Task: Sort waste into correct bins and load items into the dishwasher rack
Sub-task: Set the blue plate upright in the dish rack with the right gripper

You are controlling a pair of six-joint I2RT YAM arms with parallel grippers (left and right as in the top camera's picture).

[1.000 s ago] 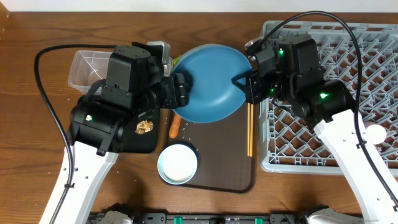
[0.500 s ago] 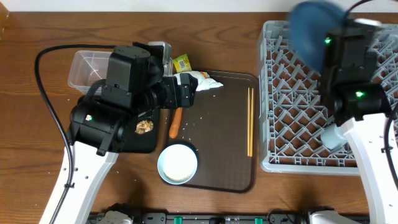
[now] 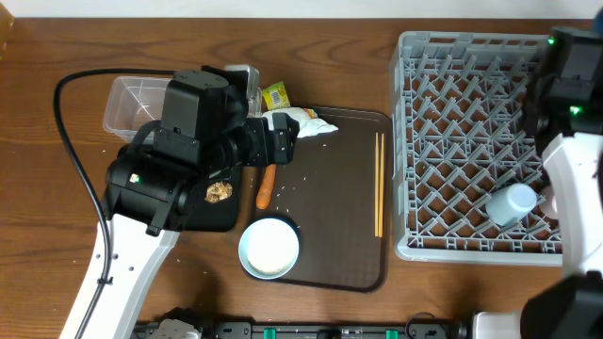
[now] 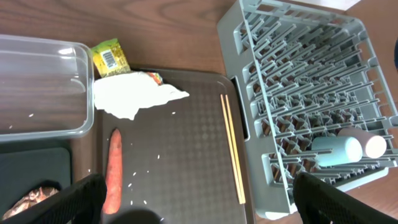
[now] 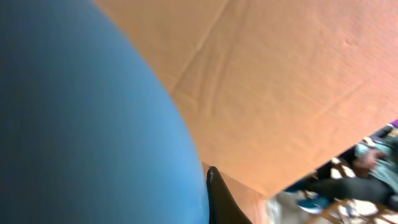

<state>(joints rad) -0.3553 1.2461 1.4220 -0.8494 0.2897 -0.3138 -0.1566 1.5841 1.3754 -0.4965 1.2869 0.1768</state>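
Blue fills most of the right wrist view: the blue plate (image 5: 81, 124) sits hard against that camera, and the right gripper (image 5: 210, 186) looks clamped on its rim, one dark finger (image 5: 217, 202) showing at the edge. From above I can see only a sliver of the plate. The right arm stands at the far right edge of the dishwasher rack (image 3: 471, 38), so I judge the plate is lifted beyond that side, held by the rim for slotting between the pegs. Inside the rack, in its near right corner, the blue cup (image 4: 336, 149) and pink cup (image 4: 375, 146) lie on their sides. Just left of the rack, the chopsticks (image 3: 379, 184) lie parallel to its wall on the serving tray (image 3: 330, 273). Further left are the white bowl (image 3: 269, 248), carrot (image 3: 266, 186) and tissue (image 3: 306, 124). My left gripper (image 4: 199, 183) hovers there, jaws wide apart, probably ready for waste.
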